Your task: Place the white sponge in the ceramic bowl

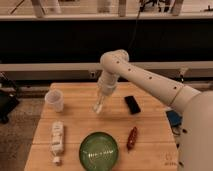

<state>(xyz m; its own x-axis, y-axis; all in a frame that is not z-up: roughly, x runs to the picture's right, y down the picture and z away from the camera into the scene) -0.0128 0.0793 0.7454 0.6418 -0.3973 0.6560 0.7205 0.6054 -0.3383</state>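
Note:
The ceramic bowl [99, 151] is round, glossy and dark green, and it sits at the front middle of the wooden table [150, 125]. My gripper [99, 107] hangs from the white arm over the table's middle, above and behind the bowl. A small off-white pad, the white sponge [98, 108], shows at its tip, held off the table. The gripper is shut on it.
A translucent cup [54, 100] stands at the back left. A white labelled bottle [57, 138] lies at the front left. A black flat object [132, 104] lies right of the gripper. A red object [132, 138] lies right of the bowl.

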